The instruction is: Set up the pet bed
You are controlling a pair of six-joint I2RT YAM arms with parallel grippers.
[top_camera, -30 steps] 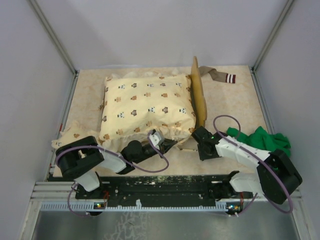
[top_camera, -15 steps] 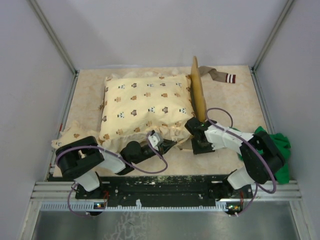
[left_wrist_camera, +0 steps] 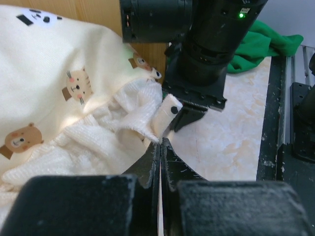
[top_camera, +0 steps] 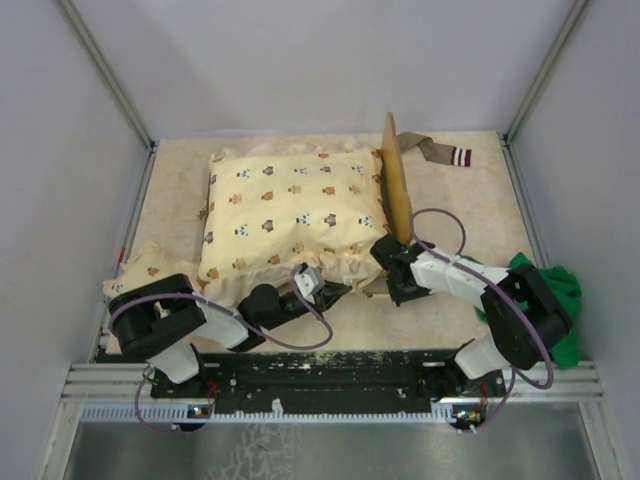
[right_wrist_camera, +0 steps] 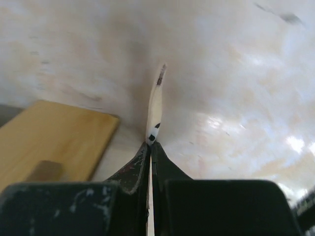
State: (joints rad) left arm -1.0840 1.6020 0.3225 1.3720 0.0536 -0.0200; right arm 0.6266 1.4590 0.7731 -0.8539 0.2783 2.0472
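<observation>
The pet bed [top_camera: 397, 190] stands mid-table with its light-wood headboard on the right, and a cream animal-print pillow [top_camera: 290, 210] covers its base. The cream quilt [top_camera: 345, 268] hangs over the bed's near edge. My left gripper [top_camera: 326, 290] is shut, its tips pinching the quilt's fleecy edge [left_wrist_camera: 133, 130]. Just to its right, my right gripper [top_camera: 388, 283] is shut on the quilt's corner [right_wrist_camera: 155, 110], a thin cream strip with black marks. In the left wrist view the right gripper [left_wrist_camera: 183, 120] holds that corner [left_wrist_camera: 168, 113]. The bed's wood [right_wrist_camera: 54, 140] lies left of the right jaws.
A green cloth [top_camera: 545, 285] lies at the right edge, partly under the right arm. A grey striped strap [top_camera: 445, 153] lies behind the headboard. More cream print fabric [top_camera: 145, 265] pokes out at the left. The metal base rail [top_camera: 330, 375] runs along the near edge.
The right arm moved slightly left at the bed's near right corner, and its gripper closed on the quilt's corner. The left arm stayed put.
</observation>
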